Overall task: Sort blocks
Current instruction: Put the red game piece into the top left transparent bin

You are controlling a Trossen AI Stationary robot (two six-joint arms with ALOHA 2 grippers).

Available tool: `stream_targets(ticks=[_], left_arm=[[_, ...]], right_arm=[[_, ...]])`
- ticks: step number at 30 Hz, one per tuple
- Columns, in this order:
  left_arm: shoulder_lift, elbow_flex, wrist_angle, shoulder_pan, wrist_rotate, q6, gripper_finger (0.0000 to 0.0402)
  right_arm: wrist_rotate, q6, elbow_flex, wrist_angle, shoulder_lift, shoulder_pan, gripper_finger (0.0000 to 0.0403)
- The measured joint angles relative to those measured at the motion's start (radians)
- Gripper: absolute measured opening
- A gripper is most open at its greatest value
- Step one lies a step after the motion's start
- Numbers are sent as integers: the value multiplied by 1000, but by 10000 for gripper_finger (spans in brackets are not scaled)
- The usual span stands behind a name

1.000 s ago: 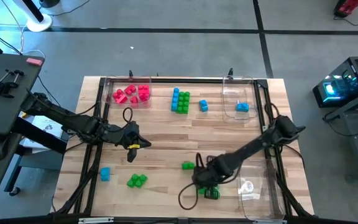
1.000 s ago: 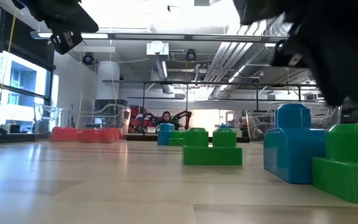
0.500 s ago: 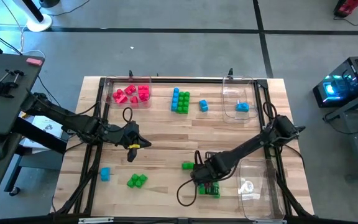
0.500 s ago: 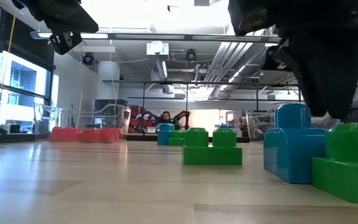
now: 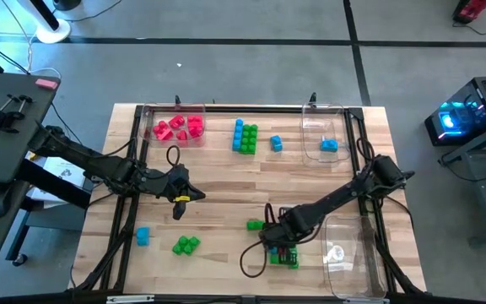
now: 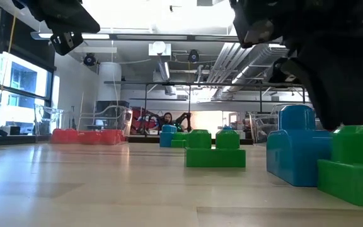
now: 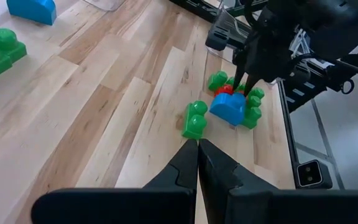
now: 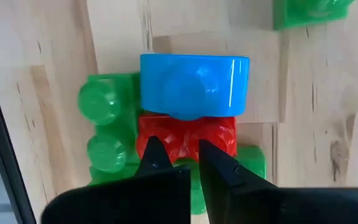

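No text, label, brand, number or sign is showing clearly enough to read in any of the views.

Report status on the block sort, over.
Right gripper shut, down over the red block in the near mixed cluster. Left gripper shut, idle mid-table. Blue block and green blocks crowd the red one.
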Motion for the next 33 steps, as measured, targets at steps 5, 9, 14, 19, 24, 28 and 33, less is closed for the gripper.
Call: stream_targets(ticks=[5,9,14,19,24,28,33], left_arm=[[0,0,0,0,0,-4,0],[0,0,0,0,-3,-4,0],[0,0,-1,0,-4,-5,0],[0,0,-1,0,-3,-5,0],[0,0,0,0,-4,-5,0],[0,0,-1,0,-4,-5,0],[0,0,-1,0,-4,-5,0]], right_arm=[[17,-7,-4,-2,0,-11,0],[52,-55,-2,-17,1,-42,0],[64,-139,-2,-41,2,-101,0],[98,-233,-2,-82,-3,-163,0],[132,-302,-3,-103,-6,-227,0],[160,-285,-4,-101,-6,-281,0],[164,-244,-4,-100,-6,-314,0]])
